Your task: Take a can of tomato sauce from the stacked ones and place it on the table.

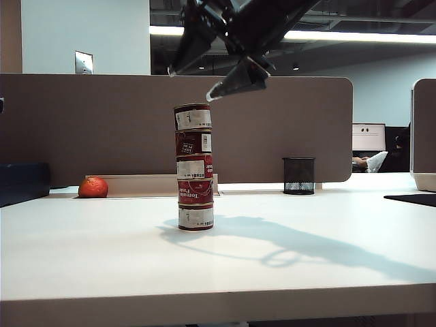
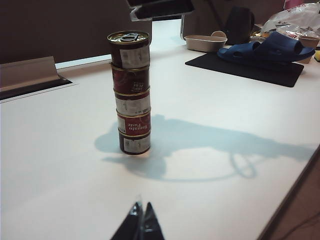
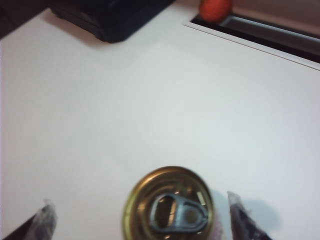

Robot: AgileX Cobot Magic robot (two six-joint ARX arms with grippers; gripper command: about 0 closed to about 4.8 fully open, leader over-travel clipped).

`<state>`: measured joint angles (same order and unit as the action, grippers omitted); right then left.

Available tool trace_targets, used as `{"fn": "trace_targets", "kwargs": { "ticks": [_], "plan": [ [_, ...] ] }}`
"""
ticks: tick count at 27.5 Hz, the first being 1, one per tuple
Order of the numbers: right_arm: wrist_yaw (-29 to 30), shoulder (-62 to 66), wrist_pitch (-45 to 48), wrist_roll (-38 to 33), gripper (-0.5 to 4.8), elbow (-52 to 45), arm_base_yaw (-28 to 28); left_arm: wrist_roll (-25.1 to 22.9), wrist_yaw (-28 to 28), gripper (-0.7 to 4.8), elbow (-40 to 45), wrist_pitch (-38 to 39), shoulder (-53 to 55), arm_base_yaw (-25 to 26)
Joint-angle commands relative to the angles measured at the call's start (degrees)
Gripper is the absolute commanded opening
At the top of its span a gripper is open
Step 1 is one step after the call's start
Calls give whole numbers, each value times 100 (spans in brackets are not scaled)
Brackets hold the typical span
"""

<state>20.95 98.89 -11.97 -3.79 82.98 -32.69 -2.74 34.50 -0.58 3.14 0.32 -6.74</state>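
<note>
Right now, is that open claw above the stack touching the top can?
Apart. In the exterior view the right claw hangs open above the top can, partition showing between them. The right wrist view shows its fingers either side of the lid.

A brown partition (image 1: 102,122) backs the desk beneath bright ceiling strip lights (image 1: 354,35).
</note>
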Motion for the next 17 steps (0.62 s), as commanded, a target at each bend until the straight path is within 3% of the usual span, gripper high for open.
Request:
{"fn": "trace_targets", "kwargs": {
  "ticks": [1, 6, 17],
  "plan": [
    [-173, 90, 57, 85, 479, 48, -7, 20, 31, -6, -15, -20, 4, 4],
    [-472, 214, 31, 188, 479, 48, -66, 20, 28, -6, -15, -17, 4, 4],
    [-562, 341, 26, 234, 479, 48, -87, 17, 24, -6, -13, 105, 7, 4]
  ]
}}
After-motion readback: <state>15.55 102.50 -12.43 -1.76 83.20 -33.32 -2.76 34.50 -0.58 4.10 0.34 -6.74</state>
